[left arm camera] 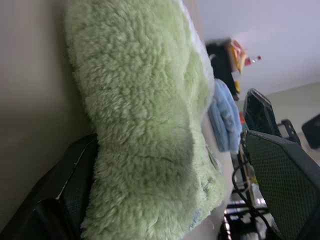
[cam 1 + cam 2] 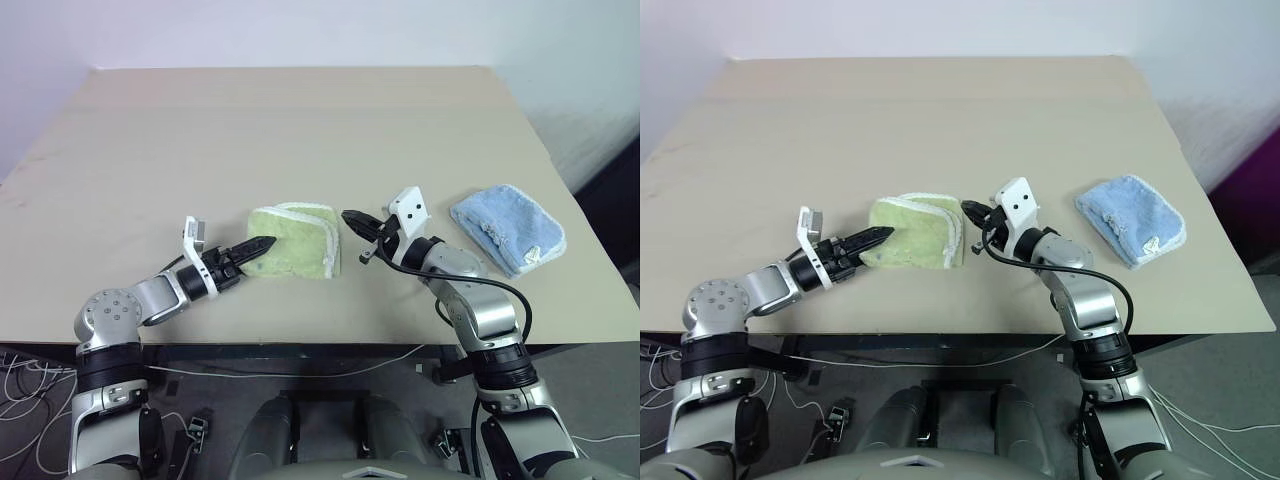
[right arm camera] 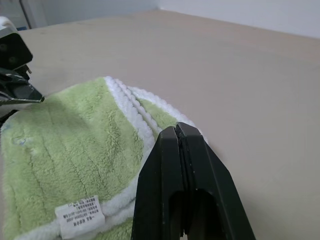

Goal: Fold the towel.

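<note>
Two towels lie on the beige surface (image 2: pixel 300 140) in the left eye view: the towel (image 2: pixel 295 240), light yellow-green with white edging, sits folded near the front edge between the two arms, and a smaller light blue towel (image 2: pixel 508 228) lies well apart toward the robot's right. The left gripper (image 2: pixel 258 246) points level at the green towel's left side, its black tips right at the cloth. The right gripper (image 2: pixel 352 219) hangs just beside the towel's right edge, its fingers pressed together into one point and apart from the cloth.

The right eye view shows the same layout, with the left fingers reaching the towel's near-left corner and the right fingers just off its white-edged side.

From the left wrist view, the green terry pile bulges between the left arm's own fingers (image 1: pixel 65 190), which stand spread wide, one on each side of the fold; neither visibly clamps it. The blue towel shows past it.

From the right wrist view, the right arm's fingers (image 3: pixel 186 190) rise shut tight against each other, holding nothing, just in front of the towel's layered white edging. A small white printed tag (image 3: pixel 80 215) lies on the towel's near corner, and the other arm's gripper shows at the towel's far side.
</note>
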You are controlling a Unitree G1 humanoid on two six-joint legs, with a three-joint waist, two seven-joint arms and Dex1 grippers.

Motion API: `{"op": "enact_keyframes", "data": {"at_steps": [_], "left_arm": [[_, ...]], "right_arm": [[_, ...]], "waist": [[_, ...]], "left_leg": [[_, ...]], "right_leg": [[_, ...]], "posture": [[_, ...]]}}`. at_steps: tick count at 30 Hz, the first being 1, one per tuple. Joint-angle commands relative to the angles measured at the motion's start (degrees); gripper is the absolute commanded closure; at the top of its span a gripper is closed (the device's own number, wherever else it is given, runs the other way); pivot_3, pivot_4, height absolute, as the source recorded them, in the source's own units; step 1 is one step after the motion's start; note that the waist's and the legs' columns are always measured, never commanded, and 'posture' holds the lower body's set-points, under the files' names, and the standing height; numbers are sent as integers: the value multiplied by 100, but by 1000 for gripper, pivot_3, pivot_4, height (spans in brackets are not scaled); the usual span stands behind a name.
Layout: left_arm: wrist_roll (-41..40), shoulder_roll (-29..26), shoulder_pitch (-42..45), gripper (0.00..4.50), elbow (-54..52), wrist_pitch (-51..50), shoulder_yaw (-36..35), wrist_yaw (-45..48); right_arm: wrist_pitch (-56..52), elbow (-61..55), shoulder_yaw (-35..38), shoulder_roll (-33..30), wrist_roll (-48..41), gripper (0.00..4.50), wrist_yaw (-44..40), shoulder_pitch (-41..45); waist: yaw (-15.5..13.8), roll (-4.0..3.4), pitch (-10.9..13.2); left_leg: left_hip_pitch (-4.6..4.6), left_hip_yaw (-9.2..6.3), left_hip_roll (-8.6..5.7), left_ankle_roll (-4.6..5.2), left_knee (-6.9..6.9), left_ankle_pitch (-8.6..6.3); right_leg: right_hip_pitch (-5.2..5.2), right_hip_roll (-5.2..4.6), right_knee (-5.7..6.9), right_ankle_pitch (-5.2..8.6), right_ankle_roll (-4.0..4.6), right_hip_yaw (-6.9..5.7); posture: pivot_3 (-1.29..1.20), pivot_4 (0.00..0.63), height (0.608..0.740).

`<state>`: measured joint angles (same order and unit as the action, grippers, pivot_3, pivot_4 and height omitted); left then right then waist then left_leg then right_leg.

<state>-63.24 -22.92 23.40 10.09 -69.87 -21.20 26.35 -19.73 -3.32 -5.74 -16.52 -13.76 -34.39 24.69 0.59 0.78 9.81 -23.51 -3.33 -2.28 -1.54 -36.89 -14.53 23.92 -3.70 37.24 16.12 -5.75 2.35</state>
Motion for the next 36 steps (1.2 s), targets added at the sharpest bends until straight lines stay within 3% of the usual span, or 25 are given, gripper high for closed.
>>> {"op": "enact_keyframes", "data": {"at_steps": [1, 3, 13, 15, 23, 28, 32, 36], "left_arm": [[-92, 107, 39, 213, -92, -163, 35, 5], [-86, 134, 19, 595, -103, -156, 2, -19], [-47, 288, -54, 4023, -73, -1, -221, -233], [-48, 336, -55, 4486, -69, 33, -273, -290], [-182, 575, -80, 4486, -179, 274, -673, -727], [-83, 567, 323, 4486, -137, 1174, -1129, -1176], [172, 258, 873, 4486, 189, 2049, -1493, -1354], [753, -490, 1537, 4486, 1131, 3189, -1780, -1251]], "right_arm": [[70, -308, 112, -21, -47, 4500, 44, 15], [71, -320, 111, -26, -51, 4500, 51, 7], [67, -307, 93, -43, -42, 4500, 52, 37], [66, -304, 92, -47, -42, 4500, 49, 42], [58, -322, 108, -67, -43, 4500, 59, 44], [46, -345, 138, -89, -57, 4500, 61, 63], [53, -319, 137, -89, -49, 4500, 48, 98], [78, -269, 103, -79, -34, 4500, 21, 137]], "waist": [[-1, 0, 0], [-1, 0, 0], [11, 0, 0], [11, -1, 0], [18, 0, -1], [21, 1, -1], [16, 2, -1], [17, 3, -1]], "left_leg": [[0, 0, 0, 0, 0, 0], [0, 0, 0, 0, -1, 0], [0, 0, 1, 0, -2, 0], [0, 0, 1, 0, -2, 0], [1, 1, 1, 2, -9, -1], [1, 1, 5, 1, -9, -1], [0, 2, 5, 1, -11, 0], [-1, 4, 3, 0, -11, 0]], "right_leg": [[0, 0, 0, 0, 0, 0], [-1, 0, 0, 0, 0, 0], [0, 1, 1, 0, 0, 0], [0, 1, 1, 0, 0, 1], [0, 0, 8, 0, 0, 2], [4, 1, 10, 0, 0, 3], [3, 2, 10, 0, 0, 2], [4, 7, 10, 0, 0, 1]], "posture": [[0, 150, 740], [0, 150, 740], [0, 150, 740], [0, 150, 740], [0, 150, 740], [0, 150, 740], [0, 150, 740], [0, 150, 740]]}}
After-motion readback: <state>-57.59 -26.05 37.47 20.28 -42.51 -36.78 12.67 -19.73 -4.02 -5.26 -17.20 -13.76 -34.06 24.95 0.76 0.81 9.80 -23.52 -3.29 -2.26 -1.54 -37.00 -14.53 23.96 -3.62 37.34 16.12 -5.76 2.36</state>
